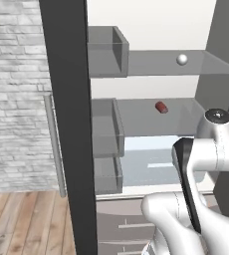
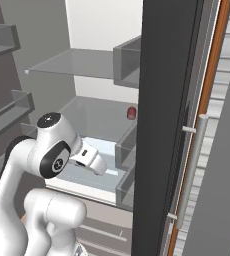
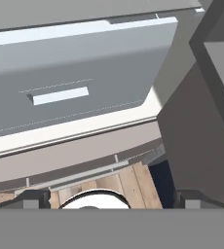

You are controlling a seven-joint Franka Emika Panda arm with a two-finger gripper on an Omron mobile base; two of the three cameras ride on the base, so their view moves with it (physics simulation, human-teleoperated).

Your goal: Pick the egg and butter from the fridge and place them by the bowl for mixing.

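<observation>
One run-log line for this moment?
fridge: doors open | egg: upper glass shelf | butter: middle shelf | fingers: open, empty, by bottom drawers

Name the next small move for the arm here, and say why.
Probably raise the hand toward the upper shelf, where the egg sits. The fridge stands open, the jaws are open and empty, and the hand view looks down at the bottom drawers, well below it.

You get flat, even rendered light with no clear source. The fridge (image 1: 151, 30) interior reads bright white against its dark doors, which go nearly black. Shadows are soft and faint under the glass shelves (image 1: 186, 64). Edges stay sharp throughout, with no glare, blur or edge distortion.
</observation>
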